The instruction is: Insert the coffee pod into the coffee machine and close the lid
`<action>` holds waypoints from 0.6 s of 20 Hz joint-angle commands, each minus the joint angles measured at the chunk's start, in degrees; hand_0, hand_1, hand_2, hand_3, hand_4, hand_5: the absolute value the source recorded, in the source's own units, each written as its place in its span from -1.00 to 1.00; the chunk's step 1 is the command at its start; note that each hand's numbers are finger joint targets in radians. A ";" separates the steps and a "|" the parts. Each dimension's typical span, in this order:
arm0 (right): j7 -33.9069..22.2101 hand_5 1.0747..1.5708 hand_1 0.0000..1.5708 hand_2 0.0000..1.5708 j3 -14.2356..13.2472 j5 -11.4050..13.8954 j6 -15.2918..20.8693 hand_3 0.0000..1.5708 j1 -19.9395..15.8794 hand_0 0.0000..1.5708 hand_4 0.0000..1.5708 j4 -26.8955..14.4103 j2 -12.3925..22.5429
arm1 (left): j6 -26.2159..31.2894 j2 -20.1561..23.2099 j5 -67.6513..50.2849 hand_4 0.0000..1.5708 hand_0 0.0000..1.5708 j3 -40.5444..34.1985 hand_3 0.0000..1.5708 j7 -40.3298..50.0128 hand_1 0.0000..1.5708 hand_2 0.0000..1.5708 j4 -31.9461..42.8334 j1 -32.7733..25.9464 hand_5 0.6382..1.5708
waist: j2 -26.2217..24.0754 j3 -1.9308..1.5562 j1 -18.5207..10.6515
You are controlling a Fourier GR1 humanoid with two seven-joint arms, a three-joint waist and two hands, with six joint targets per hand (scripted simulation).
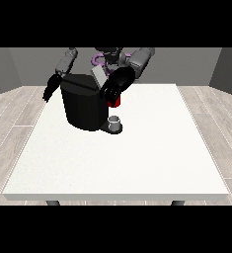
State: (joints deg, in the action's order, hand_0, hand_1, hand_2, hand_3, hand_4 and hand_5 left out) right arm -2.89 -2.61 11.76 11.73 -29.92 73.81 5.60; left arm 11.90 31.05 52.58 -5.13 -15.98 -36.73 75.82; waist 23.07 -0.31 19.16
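The black coffee machine (82, 105) stands on the white table (137, 158), left of the middle. Its grey lid (98, 75) is tilted up at the back. A red part (117, 102) shows at the machine's right side, above a small grey cup (115, 120) on the machine's base. The hand at the view's right (117, 85) hovers directly over the red part and hides what lies under it. I see no coffee pod. The hand at the view's left (50, 89) hangs open beside the machine's left edge, fingers pointing down, holding nothing.
The robot's torso (107, 57) stands behind the table's far edge. The machine sits towards the far side of the table, and bare white surface spreads in front of it and to its right.
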 commanded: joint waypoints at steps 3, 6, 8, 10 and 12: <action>2.87 1.00 -1.00 -1.00 -1.51 -1.73 -1.11 -1.00 2.95 -1.00 -0.89 -0.59 0.72 | -3.42 -1.13 0.89 -1.00 -1.00 0.52 -0.44 -2.15 -1.00 -0.33 -0.21 -4.56 1.00 | -1.31 0.29 -1.90; -1.39 1.00 -1.00 -1.00 1.23 0.73 1.59 -1.00 1.81 -1.00 -0.82 0.87 -2.22 | 0.22 0.12 0.33 -1.00 -1.00 -0.65 -0.58 -0.31 -1.00 -0.45 2.32 -1.48 1.00 | -2.45 0.31 -1.09; 1.40 1.00 -1.00 -1.00 -1.32 -1.95 0.08 -1.00 3.12 -1.00 -1.00 -1.35 -1.21 | 1.17 -0.67 0.51 -1.00 -1.00 -0.03 -0.71 0.39 -1.00 -0.58 1.15 -2.21 1.00 | -4.06 0.28 -2.41; 2.57 1.00 -1.00 -1.00 -0.14 -0.56 1.72 -1.00 4.61 -1.00 -1.00 -3.29 -2.98 | 0.78 -3.82 0.65 -1.00 -1.00 0.77 -0.81 2.23 -1.00 -0.72 0.36 -3.70 1.00 | -6.20 0.27 -5.00; 3.28 1.00 -1.00 -1.00 -1.45 -2.56 -1.58 -1.00 8.12 -1.00 -1.00 -3.28 -0.61 | -1.19 -6.47 0.20 -1.00 -1.00 0.59 -0.92 3.07 -1.00 -1.00 0.41 -8.66 1.00 | -9.67 0.29 -5.09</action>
State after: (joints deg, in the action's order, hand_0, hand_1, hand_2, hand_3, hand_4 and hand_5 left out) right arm -0.64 -3.68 10.15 11.71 -25.30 71.62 4.43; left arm 11.64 27.73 52.90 -4.77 -14.81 -36.48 71.40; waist 17.46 -0.16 15.42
